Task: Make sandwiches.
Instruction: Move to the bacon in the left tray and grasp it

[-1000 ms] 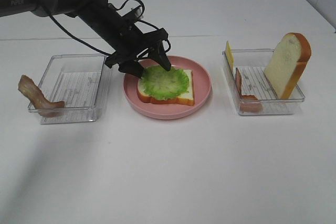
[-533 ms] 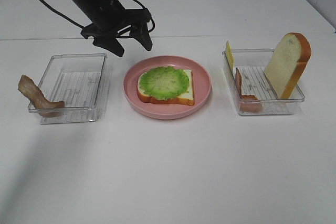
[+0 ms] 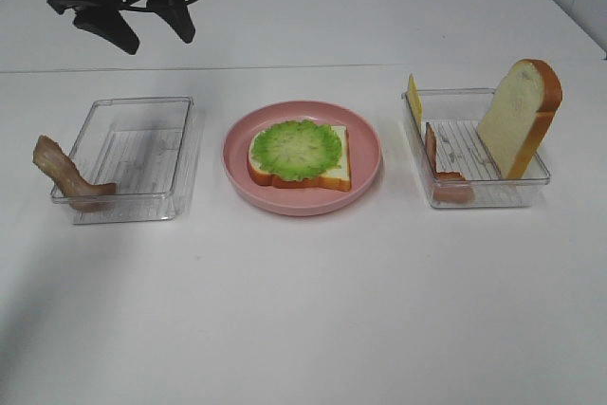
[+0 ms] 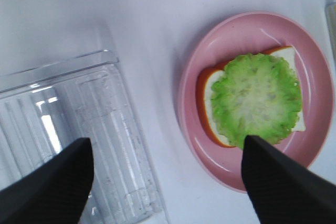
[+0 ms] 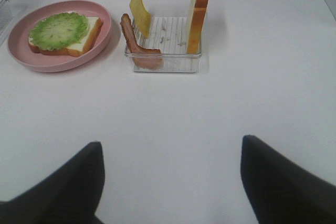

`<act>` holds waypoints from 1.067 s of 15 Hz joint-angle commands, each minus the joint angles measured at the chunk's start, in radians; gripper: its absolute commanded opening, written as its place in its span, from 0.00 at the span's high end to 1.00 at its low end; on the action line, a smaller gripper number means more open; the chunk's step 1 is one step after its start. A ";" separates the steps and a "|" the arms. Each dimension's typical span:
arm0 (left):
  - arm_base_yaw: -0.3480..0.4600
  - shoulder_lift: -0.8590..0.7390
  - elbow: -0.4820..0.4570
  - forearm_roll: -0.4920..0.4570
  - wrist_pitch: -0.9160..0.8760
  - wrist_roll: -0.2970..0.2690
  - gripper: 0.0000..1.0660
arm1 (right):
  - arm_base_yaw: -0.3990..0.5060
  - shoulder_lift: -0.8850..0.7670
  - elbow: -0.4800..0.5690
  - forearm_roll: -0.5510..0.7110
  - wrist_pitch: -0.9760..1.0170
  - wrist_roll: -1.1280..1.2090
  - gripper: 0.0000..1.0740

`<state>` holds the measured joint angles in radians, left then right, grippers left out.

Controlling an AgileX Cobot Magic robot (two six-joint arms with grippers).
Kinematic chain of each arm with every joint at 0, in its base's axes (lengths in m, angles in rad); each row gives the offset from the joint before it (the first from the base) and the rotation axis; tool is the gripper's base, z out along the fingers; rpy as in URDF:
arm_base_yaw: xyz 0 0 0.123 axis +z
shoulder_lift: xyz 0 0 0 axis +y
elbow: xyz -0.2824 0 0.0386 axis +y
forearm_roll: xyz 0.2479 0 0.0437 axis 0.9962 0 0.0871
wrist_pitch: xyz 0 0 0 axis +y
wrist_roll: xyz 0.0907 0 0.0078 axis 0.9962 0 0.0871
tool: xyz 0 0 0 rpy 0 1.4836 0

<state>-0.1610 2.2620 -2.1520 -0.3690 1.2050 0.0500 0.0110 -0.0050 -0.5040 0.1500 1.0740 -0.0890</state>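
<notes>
On the pink plate lies a bread slice with a green lettuce leaf on top; the left wrist view shows the leaf too. My left gripper hangs high at the back left, above the left tray, open and empty. The right gripper is open over bare table, well short of the right tray; the exterior view does not show it. A second bread slice stands upright in the right tray, with a cheese slice and a bacon strip.
The clear left tray has another bacon strip draped over its left rim. The clear right tray stands right of the plate. White tabletop stretches in front of all three.
The left gripper has lifted off the lettuce and drawn back and to the left, from over the plate to above the left tray. The lettuce stays on the bread.
</notes>
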 commanded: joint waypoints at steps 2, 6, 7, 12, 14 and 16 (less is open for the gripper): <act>0.028 -0.044 -0.004 0.039 0.083 -0.023 0.31 | -0.007 -0.016 0.003 0.001 -0.012 -0.012 0.35; 0.029 -0.148 0.028 0.230 0.083 -0.077 0.31 | -0.007 -0.016 0.003 0.002 -0.012 -0.012 0.35; 0.029 -0.182 0.064 0.263 0.083 -0.077 0.31 | -0.007 -0.016 0.003 0.002 -0.012 -0.012 0.35; 0.029 -0.383 0.358 0.332 0.081 -0.078 0.31 | -0.007 -0.016 0.003 0.002 -0.012 -0.012 0.35; 0.038 -0.427 0.449 0.334 0.074 -0.082 0.31 | -0.007 -0.016 0.003 0.002 -0.012 -0.012 0.35; 0.053 -0.445 0.518 0.333 0.062 -0.102 0.31 | -0.007 -0.016 0.003 0.002 -0.012 -0.012 0.35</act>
<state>-0.1100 1.8250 -1.6460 -0.0420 1.2150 -0.0410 0.0110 -0.0050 -0.5040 0.1500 1.0740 -0.0890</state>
